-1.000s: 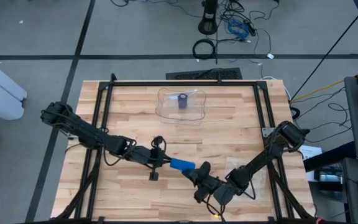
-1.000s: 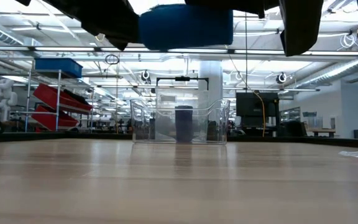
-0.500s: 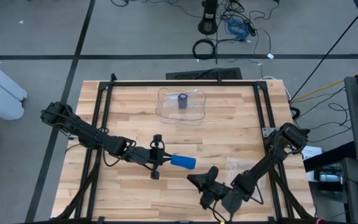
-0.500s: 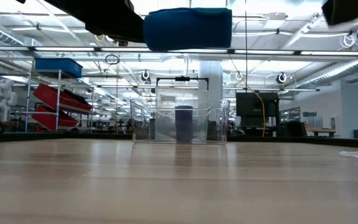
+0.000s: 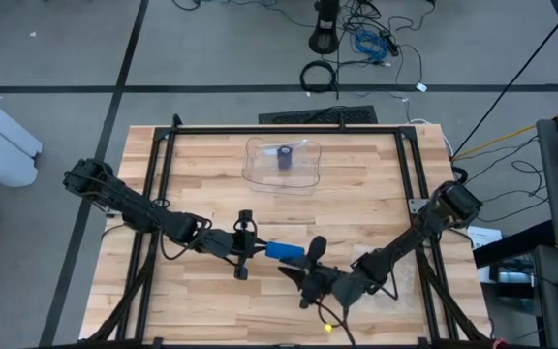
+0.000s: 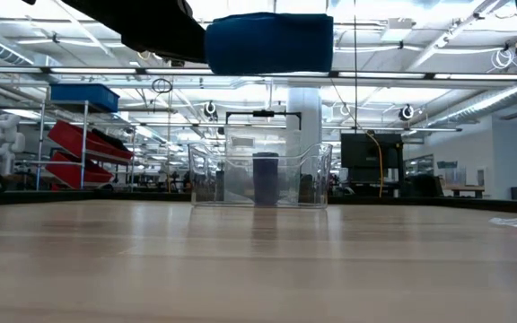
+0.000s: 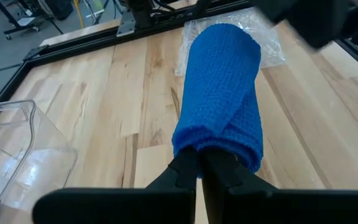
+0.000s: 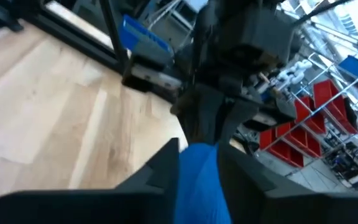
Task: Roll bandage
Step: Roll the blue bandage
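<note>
Holding the blue bandage roll (image 5: 284,252) above the table (image 5: 356,194), the left tool (image 5: 252,248) has its fingers pinched together on the roll's near end, same place as half a second ago. Right tool (image 5: 306,260) has swung back in: half a second ago it sat off near the table's front edge, clear of the roll; now its fingers stand apart on either side of the roll's free end. A clear tray (image 5: 284,163) with a dark roll (image 5: 286,157) inside sits unchanged at the table's far side.
</note>
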`<move>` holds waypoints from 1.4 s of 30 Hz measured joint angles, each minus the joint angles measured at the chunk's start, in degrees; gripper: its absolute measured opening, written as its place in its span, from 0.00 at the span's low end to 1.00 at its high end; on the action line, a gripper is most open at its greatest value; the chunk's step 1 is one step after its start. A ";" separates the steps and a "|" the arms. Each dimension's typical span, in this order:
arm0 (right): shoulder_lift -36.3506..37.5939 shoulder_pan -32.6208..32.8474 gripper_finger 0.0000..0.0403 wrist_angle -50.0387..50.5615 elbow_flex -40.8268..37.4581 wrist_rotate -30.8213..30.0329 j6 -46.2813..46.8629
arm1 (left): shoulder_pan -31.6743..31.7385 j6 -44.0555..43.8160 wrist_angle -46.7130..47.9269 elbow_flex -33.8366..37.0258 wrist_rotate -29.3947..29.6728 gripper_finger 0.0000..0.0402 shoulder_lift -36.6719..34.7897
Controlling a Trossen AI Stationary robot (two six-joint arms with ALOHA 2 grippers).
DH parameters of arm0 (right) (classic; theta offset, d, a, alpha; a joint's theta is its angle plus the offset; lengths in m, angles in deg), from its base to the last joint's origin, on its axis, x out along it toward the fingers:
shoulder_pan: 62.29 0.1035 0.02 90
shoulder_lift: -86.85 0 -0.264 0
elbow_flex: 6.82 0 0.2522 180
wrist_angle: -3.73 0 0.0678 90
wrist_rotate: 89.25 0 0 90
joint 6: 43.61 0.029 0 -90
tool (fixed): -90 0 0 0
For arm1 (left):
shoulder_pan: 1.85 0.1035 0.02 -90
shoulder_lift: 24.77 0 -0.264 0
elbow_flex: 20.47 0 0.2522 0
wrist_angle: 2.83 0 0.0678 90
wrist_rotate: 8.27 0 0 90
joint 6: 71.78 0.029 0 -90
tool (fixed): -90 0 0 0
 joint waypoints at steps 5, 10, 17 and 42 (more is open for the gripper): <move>0.00 -1.05 0.36 2.82 0.00 0.21 0.23 | 0.00 -0.02 0.13 0.00 -0.04 0.02 0.00; 0.02 -1.36 0.35 5.06 0.00 0.44 2.52 | 0.00 -0.11 0.11 0.00 -0.07 0.02 0.00; 0.02 -1.53 0.21 5.86 0.00 0.44 1.53 | 0.00 -0.13 0.02 0.00 -0.26 0.02 0.00; 0.02 -0.22 0.00 10.51 0.00 0.35 1.36 | -0.04 -1.53 1.21 0.00 -0.26 0.02 0.00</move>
